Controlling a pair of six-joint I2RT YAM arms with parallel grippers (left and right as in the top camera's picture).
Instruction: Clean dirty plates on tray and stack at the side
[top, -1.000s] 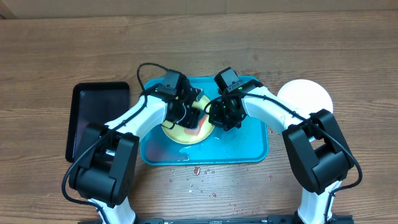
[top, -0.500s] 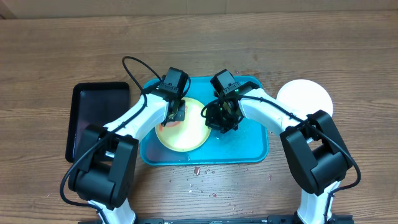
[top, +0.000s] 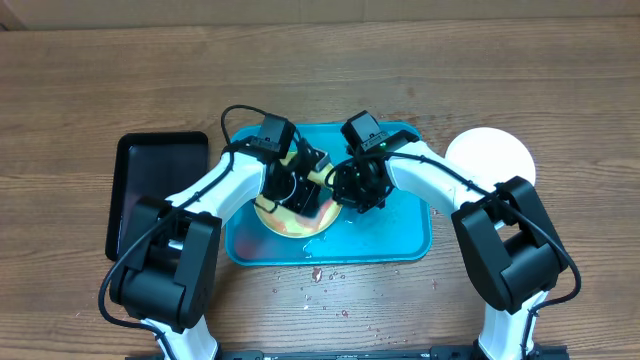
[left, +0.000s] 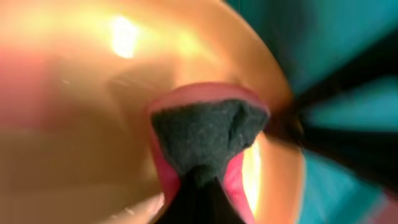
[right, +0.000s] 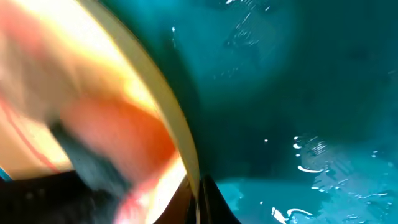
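Left tool (top: 300, 188), clenched on the sponge (left: 205, 134), presses the plate (top: 290, 220); right tool (top: 345, 190) pinches the rim just right of it.

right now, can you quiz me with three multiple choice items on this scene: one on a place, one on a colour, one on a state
1. Where does the white plate lie?
A. on the table, right of the blue tray
B. inside the blue tray
C. held up in the air

2. What colour is the plate being wiped?
A. black
B. purple
C. yellow

3. What state is the left hand in?
A. open and empty
B. shut on a sponge
C. out of view

Answers:
1 A, since the overhead view shows it on the wood beside the tray's right edge.
2 C, since its visible edge is yellow in the overhead view and both wrist views.
3 B, since the left wrist view shows the dark pad with its pink border pinched at the fingers and pressed to the plate.
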